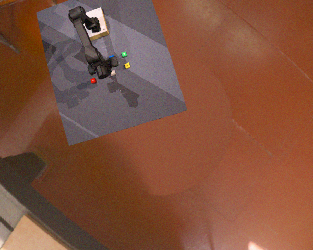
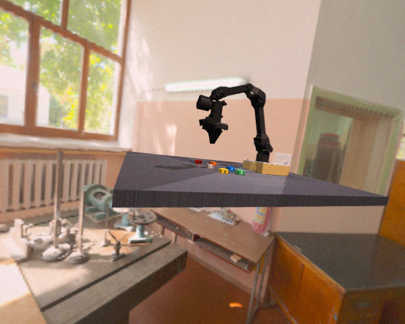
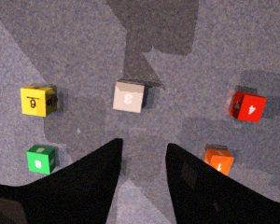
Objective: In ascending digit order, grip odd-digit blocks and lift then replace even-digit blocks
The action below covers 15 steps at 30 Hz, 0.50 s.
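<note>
My gripper (image 2: 212, 142) (image 3: 144, 148) hangs high above the table, empty, its fingertips part way apart. A white block (image 1: 113, 73) (image 2: 209, 166) (image 3: 129, 97) showing 3 lies ahead of the fingertips in the wrist view. A red block (image 1: 93, 80) (image 2: 198, 161) (image 3: 248, 106) shows 4. An orange block (image 2: 213, 163) (image 3: 218, 161) shows 1. A yellow block (image 1: 127, 65) (image 2: 223, 171) (image 3: 34, 101) has a barred digit, 6 or 9. A green block (image 1: 123, 54) (image 2: 239, 172) (image 3: 41, 159) has an unclear digit. A blue block (image 1: 111, 56) (image 2: 230, 169) is mostly hidden by a finger in the wrist view.
The arm stands on a pale base box (image 1: 99, 33) (image 2: 273, 169) at one side of the grey table (image 1: 151, 107) (image 2: 181, 188). The green and yellow blocks lie near each other. Arm shadows fall across the table.
</note>
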{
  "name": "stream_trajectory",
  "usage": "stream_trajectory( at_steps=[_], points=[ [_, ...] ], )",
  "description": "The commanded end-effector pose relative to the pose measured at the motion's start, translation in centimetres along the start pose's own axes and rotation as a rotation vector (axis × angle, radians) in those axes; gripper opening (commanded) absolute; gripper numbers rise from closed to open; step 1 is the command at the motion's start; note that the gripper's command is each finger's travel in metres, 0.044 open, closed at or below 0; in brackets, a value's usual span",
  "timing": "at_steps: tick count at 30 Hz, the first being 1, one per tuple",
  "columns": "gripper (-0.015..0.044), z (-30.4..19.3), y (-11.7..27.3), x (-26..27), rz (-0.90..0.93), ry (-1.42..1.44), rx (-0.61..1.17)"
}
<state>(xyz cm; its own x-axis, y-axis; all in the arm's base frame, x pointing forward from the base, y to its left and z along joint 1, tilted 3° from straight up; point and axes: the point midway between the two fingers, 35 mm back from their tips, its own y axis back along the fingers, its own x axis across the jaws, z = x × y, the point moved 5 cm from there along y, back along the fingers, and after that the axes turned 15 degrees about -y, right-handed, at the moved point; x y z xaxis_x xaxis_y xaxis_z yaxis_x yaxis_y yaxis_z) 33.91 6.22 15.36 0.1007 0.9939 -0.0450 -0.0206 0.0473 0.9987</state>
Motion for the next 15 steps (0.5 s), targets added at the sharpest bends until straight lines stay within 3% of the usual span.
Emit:
stream_trajectory(
  at_steps=[1, 6, 12, 15],
  points=[
    [0.012, 2.7, 0.3, -5.7, -0.007, -0.023, -0.009],
    [0.012, 4.6, 0.3, -13.2, -0.014, -0.023, -0.011],
    [0.012, 4.7, 0.3, -13.8, -0.015, -0.023, -0.011],
    [0.0199, 4.9, -2.1, -13.8, -0.015, -0.023, -0.011]
  ],
)
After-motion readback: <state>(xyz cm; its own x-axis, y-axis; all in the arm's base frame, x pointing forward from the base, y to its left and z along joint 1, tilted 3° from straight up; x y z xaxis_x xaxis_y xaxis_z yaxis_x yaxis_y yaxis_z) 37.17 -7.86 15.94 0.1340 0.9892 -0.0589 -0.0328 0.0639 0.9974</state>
